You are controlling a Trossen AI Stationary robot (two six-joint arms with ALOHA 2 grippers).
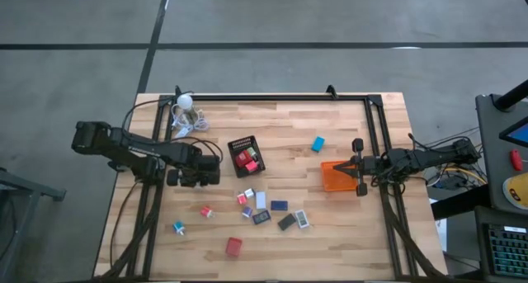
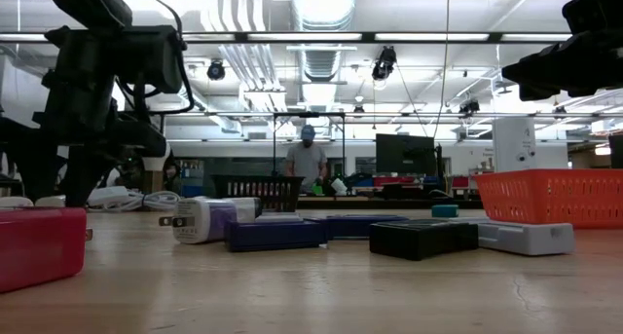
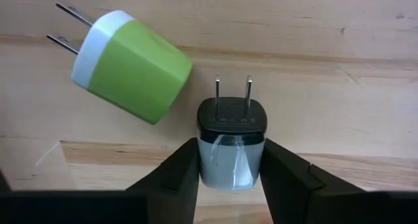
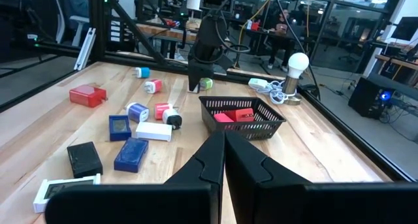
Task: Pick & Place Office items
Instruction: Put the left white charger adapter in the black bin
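Left of the black mesh tray [image 1: 247, 155], my left gripper [image 3: 230, 175] is clamped on a black-and-white charger plug [image 3: 231, 142], green charger [image 3: 130, 66] just beside; right gripper [image 4: 224, 160] closed, empty, by the orange tray [image 1: 335, 177].

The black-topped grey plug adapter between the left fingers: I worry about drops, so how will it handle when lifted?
The small black-topped grey plug adapter looks like a rigid plastic block, so it probably won't flex. Its glossy grey sides may be slippery against the left gripper fingers, which clamp only its lower half. It is probably light, and its two metal prongs point away, clear of the grip.
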